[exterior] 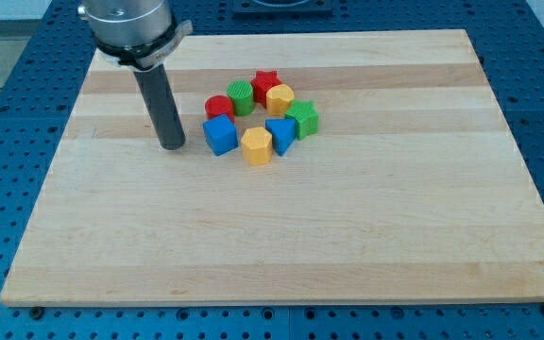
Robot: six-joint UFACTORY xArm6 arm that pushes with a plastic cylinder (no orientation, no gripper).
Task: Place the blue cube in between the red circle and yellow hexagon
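The blue cube [220, 135] lies on the wooden board [281, 227], just below the red circle [218, 107] and left of the yellow hexagon [257, 145]. It touches or nearly touches both. My tip [172, 145] rests on the board a short way left of the blue cube, with a small gap between them. The rod rises from the tip to the arm's head at the view's top left.
The other blocks form a ring to the right: a green cylinder [241, 96], a red star [266, 83], a second yellow block [280, 98], a green star [302, 120] and a second blue block [280, 134]. A blue perforated table surrounds the board.
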